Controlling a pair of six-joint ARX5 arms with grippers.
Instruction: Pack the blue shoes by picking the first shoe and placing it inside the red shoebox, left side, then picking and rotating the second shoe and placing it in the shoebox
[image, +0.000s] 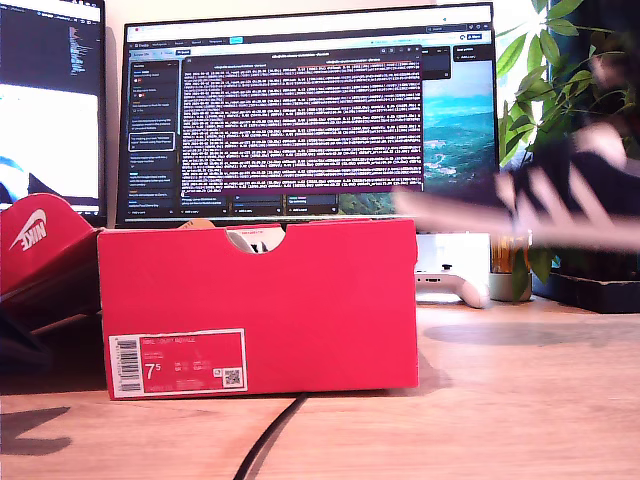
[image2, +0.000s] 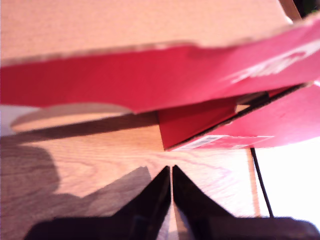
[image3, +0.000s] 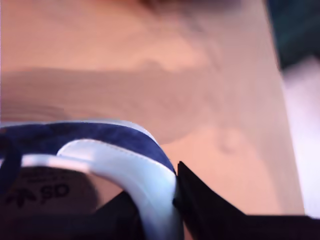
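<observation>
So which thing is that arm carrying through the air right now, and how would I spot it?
Start at the big red shoebox in front of the monitor, then look toward the exterior view's right, above the wooden desk. The blurred blue shoe hangs there, clamped at its white-lined collar by my second gripper. Only it is navy with white stripes.

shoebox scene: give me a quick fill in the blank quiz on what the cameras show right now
1. The red shoebox rests on a ____ table.
2. My second gripper is shut on a ____ shoe.
3. The white label on the box shows size ____.
4. My first gripper holds ____.

Missing words: wooden; blue; 7.5; nothing
</observation>
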